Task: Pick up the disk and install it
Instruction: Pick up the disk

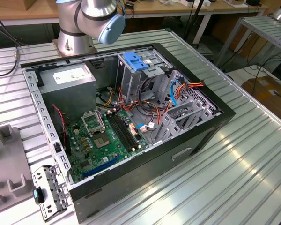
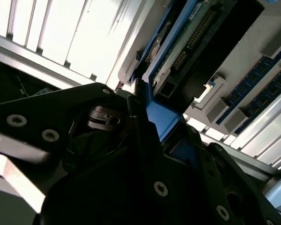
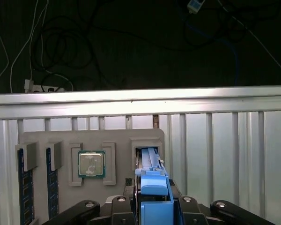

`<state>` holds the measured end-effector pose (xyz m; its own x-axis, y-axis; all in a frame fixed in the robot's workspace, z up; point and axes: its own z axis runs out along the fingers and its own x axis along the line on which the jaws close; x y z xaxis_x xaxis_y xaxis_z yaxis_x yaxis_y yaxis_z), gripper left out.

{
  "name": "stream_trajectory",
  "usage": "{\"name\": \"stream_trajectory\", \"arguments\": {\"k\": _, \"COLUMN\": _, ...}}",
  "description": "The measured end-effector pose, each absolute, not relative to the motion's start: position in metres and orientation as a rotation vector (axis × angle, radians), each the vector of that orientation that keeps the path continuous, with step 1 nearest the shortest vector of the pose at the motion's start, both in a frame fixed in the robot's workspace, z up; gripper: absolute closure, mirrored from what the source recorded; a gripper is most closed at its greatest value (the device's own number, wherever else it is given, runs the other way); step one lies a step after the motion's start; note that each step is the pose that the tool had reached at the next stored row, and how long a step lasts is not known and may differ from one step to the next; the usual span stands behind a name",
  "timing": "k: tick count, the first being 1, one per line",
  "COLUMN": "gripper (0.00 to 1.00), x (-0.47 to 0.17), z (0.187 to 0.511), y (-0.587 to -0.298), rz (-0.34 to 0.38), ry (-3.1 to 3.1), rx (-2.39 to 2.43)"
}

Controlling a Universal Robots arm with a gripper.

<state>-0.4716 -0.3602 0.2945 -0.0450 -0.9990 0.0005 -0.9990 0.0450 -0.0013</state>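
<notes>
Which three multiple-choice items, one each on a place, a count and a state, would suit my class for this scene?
1. Where in the grey tray is the processor? A between the memory sticks and the disk; B on top of a stick; C beyond the disk.
2. How many memory sticks stand in the tray? A one; B two; C four.
3. What state is the disk in? A on edge, gripped by the claw; B lying flat, free; C on the floor.

Key: A, the first wrist view shows it between them; B, two blue strips stand side by side; A, the claw clamps its blue frame.
</notes>
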Motion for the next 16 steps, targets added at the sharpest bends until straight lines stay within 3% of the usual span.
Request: {"name": "stream_trajectory", "arguments": {"k": 16, "gripper": 0.63, "x": -0.4716, "z": 0.2945, "y": -0.3593, "rz": -0.002, "ry": 2.259, "rx": -2.183}}
